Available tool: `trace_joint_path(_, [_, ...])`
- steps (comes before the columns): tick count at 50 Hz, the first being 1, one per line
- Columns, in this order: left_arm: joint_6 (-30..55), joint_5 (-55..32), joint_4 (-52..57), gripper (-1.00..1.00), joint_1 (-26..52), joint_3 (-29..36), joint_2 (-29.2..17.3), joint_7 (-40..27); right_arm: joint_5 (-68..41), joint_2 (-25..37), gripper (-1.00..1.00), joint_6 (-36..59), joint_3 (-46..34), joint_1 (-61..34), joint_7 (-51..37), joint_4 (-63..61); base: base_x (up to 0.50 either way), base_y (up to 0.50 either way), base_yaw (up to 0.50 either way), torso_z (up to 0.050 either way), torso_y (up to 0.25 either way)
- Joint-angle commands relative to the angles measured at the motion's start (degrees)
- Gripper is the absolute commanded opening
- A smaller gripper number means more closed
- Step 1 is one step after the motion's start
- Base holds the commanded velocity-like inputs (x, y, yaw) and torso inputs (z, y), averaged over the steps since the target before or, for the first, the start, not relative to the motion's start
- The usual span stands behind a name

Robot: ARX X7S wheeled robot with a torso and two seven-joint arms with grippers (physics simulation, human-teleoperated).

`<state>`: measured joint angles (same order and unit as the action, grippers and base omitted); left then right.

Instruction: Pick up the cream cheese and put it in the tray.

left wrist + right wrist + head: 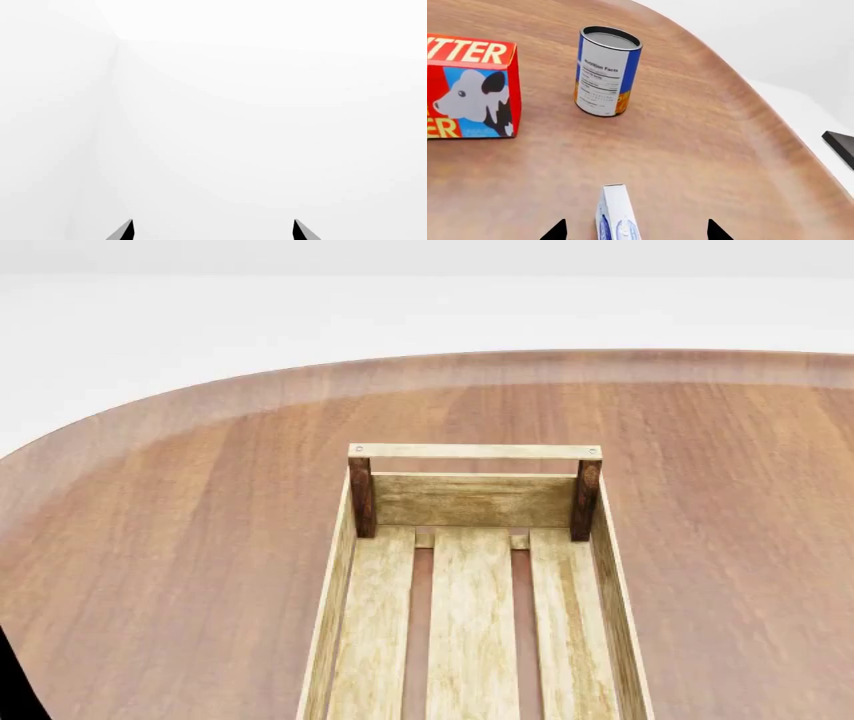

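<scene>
- While the right gripper shows only two dark fingertips at the frame edge, they sit wide apart, nothing pinched between them.
- cream cheese stands on edge on the table in the gap between those tips; white box, blue logo on its side face; contact with either tip can't be told, looks clear of both.
- butter box, red-orange with a cow picture, farther out on the table, well apart from the cream cheese.
- can, blue-orange with a nutrition label, upright, near the butter box, not touching it, closer to the curved table edge.
- Left gripper: two dark tips spread wide, holding nothing, blank white background only.
- Head view: tray, light slatted wood with dark corner posts, lies on the brown table, long axis running away from camera, nothing on the visible slats.
- Cream cheese not in the tray; neither gripper shows in head view.
</scene>
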<state>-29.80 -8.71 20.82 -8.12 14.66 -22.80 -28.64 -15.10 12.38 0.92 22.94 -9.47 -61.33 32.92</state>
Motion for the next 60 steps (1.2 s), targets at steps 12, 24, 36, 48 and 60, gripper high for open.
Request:
trace_joint_path(12, [-0.1, 0.1, -0.6, 1.0, 0.4, 0.4, -0.1, -0.1, -0.1, 1.0, 1.0, -3.4, 0.3, -3.3, 1.4, 9.4, 0.0, 0.0, 0.0, 0.0, 0.0])
trace_joint_path(24, [-0.2, 0.0, -1.1, 1.0, 0.6, 0.4, -0.1, -0.3, -0.3, 1.6, 1.0, -6.1, 0.4, -5.6, 2.9, 15.6, 0.0, 0.0, 0.0, 0.0, 0.0])
trace_joint_path(36, [-0.2, 0.2, -0.9, 1.0, 0.5, 0.5, -0.2, -0.5, 0.0, 2.2, 1.0, -9.4, 0.5, -8.1, 4.1, 22.6, 0.0, 0.0, 0.0, 0.0, 0.0])
trace_joint_path(48, [-0.1, 0.2, -0.8, 1.0, 0.5, 0.5, -0.3, -0.7, 0.3, 2.9, 1.0, -12.2, 0.6, -10.1, 4.8, 28.1, 0.0, 0.0, 0.0, 0.0, 0.0])
trace_joint_path(60, [-0.3, 0.3, -1.0, 1.0, 0.5, 0.6, -0.4, -0.8, -1.2, 2.3, -1.0, -12.4, 1.1, -9.1, 7.4, 25.8, 0.0, 0.0, 0.0, 0.0, 0.0])
